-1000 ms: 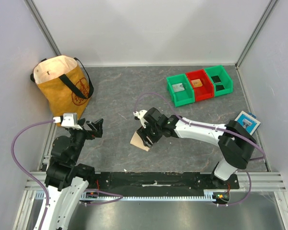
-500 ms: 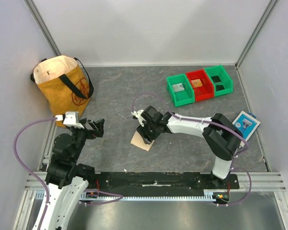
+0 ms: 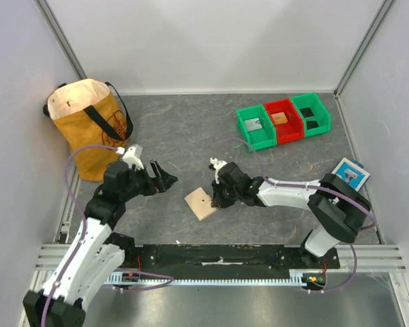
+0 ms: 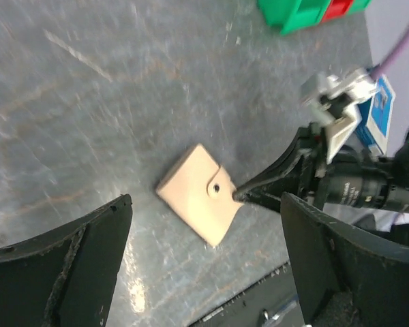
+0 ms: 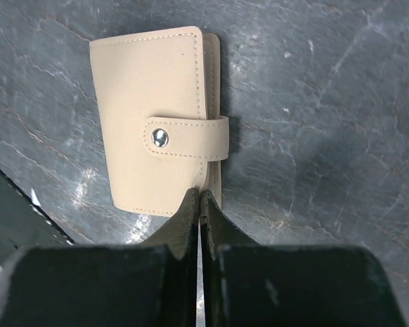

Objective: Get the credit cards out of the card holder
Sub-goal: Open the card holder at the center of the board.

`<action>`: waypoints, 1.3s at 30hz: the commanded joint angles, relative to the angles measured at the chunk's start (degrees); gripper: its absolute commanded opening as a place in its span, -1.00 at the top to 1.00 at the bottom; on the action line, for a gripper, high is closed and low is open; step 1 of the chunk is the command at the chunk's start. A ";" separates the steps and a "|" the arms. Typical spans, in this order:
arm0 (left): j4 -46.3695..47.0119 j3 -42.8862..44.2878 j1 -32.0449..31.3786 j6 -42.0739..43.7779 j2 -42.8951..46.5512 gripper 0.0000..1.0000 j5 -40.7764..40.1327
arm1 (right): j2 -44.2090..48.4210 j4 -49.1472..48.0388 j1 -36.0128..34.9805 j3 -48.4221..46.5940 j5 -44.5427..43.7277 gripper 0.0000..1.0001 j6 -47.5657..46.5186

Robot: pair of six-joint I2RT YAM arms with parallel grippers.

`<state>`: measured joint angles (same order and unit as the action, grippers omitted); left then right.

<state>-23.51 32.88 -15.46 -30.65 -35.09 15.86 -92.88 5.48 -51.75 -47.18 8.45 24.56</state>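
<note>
1. your right end effector (image 5: 200, 201) is fully closed, fingers pressed flat together. its tips touch the 6 o'clock edge of the card holder (image 5: 153, 119), near the 5 o'clock corner. you cannot tell whether a layer is pinched between them. it looks more like a thin wedge set against the open side.
2. the holder lies flat and folded on the surface (image 3: 177, 129), at about 6 o'clock in the overhead view. its tab (image 5: 187, 138) wraps over the 3 o'clock edge and is snapped down, so the credit cards are likely inside; none shows.
3. your left end effector (image 3: 162, 178) is spread wide and holds nothing. it hovers at the holder's 9 o'clock, apart from it, probably placed to pin the holder while the right works the tab.
4. further out: the bins (image 3: 283, 121) at 1 o'clock, the bag (image 3: 88, 126) at 10 o'clock.
</note>
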 commanded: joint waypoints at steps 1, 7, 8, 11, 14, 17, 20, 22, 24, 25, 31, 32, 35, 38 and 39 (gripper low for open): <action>5.91 -5.53 -0.27 -11.25 -5.77 -0.88 10.24 | 4.01 -12.57 -0.20 7.26 -3.52 1.00 13.04; 15.93 -14.33 -2.29 -19.43 -7.09 -0.73 9.81 | 6.66 -22.16 0.15 14.56 -5.46 1.00 22.19; 17.08 -15.12 -2.55 -20.23 -7.36 -0.72 9.46 | 6.66 -23.22 0.42 15.44 -5.55 1.00 23.25; 20.33 -17.06 -3.78 -22.07 -9.37 -0.66 9.54 | 6.05 -25.25 1.12 16.85 -5.20 1.00 25.10; 23.24 -18.64 -6.32 -24.01 -11.31 -0.64 8.67 | 4.99 -28.05 2.44 18.52 -3.97 1.00 27.91; 25.96 -19.61 -8.70 -24.89 -13.24 -0.62 6.56 | 3.68 -27.89 3.93 19.23 -3.61 1.00 29.06; 28.51 -20.40 -10.55 -25.86 -15.09 -0.61 3.93 | 1.57 -29.03 4.90 19.93 -1.69 1.00 29.58; 30.09 -20.58 -11.25 -26.12 -16.93 -0.61 2.95 | 0.16 -30.60 5.43 20.46 -0.45 1.00 30.37; 32.20 -20.49 -12.04 -26.30 -19.91 -0.60 2.51 | -0.98 -32.01 5.78 20.72 0.95 1.00 30.64; 32.99 -20.32 -12.39 -26.30 -21.32 -0.59 2.25 | -1.60 -32.37 5.87 20.72 1.48 1.00 30.73; 37.12 -18.91 -15.21 -27.44 -29.76 -0.51 -2.13 | -3.27 -33.34 6.13 20.37 3.07 1.00 30.46; 37.74 -18.91 -15.38 -27.79 -30.82 -0.48 -3.02 | -3.27 -33.34 6.22 20.37 3.33 1.00 30.38; 40.20 -18.21 -16.17 -28.06 -34.42 -0.45 -2.94 | -3.53 -33.25 6.22 20.11 3.85 1.00 30.03; 41.26 -17.24 -17.40 -28.14 -37.50 -0.41 -3.11 | -3.88 -33.25 6.22 19.76 4.38 1.00 29.67; 41.44 -17.07 -17.58 -28.23 -38.29 -0.30 -3.37 | -4.06 -33.42 6.22 19.58 4.56 1.00 29.59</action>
<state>17.17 15.03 -31.75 -57.87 -69.82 16.27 -94.56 -31.53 -45.45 -27.99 13.34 55.92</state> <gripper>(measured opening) 0.708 0.007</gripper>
